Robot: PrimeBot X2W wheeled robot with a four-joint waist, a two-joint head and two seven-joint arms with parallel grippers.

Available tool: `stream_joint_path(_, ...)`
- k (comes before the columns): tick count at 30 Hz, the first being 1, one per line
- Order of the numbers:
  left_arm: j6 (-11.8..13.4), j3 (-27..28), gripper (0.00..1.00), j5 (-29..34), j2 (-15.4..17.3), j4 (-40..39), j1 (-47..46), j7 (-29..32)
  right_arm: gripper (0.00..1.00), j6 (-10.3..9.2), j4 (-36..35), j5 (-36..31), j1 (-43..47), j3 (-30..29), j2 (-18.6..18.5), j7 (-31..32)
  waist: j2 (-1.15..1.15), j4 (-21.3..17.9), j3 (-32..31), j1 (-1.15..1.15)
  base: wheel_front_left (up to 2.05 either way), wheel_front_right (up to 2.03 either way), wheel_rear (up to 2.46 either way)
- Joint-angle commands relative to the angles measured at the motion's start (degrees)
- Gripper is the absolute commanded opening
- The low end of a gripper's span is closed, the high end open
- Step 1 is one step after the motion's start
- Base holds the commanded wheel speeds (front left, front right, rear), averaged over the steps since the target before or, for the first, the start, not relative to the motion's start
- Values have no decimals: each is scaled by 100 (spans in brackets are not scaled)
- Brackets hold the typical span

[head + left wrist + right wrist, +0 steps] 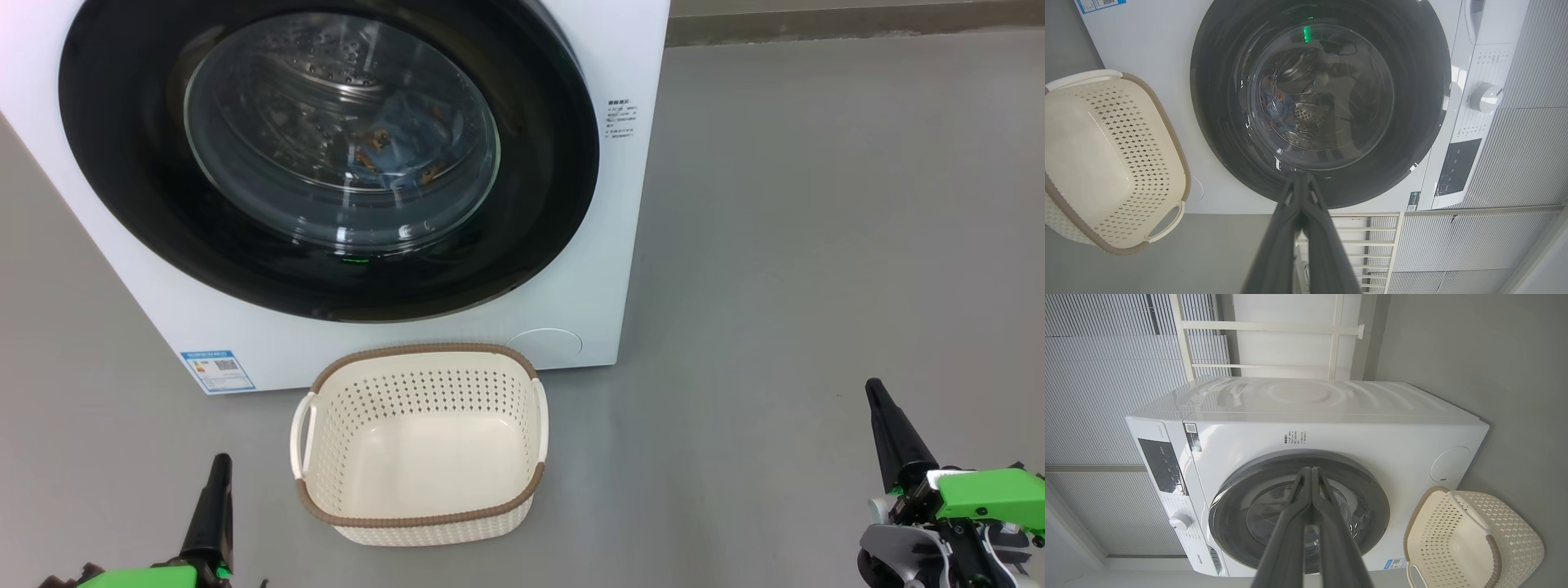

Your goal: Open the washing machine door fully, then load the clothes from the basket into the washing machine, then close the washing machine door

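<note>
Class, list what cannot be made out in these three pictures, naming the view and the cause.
Head view: the clothes lie behind the washing machine door; reflections blur them, so they cannot be counted.
Head view: the top of the washing machine is cut off by the upper edge.
Head view: the small printed label is too small to read.

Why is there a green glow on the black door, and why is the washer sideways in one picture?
Head view: the glossy washing machine door acts like a mirror, so the green spot is probably the robot's green parts reflected. Left wrist view: the same glint sits near that picture's top. Right wrist view: the washing machine looks tipped because that camera is turned with the wrist.
</note>
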Motion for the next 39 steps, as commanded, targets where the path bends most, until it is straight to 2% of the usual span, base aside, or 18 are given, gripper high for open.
stream_joint_path(1, -47, 184, 0, -44, 54, -178, -181, 37, 0, 10, -172, 23, -88, 102, -47, 35, 0, 0, 0, 0, 0, 0, 0)
stream_joint_path(39, -47, 183, 0, -45, 54, -179, -181, 36, 0, 10, -172, 17, -88, 95, -42, 40, 0, 0, 0, 0, 0, 0, 0)
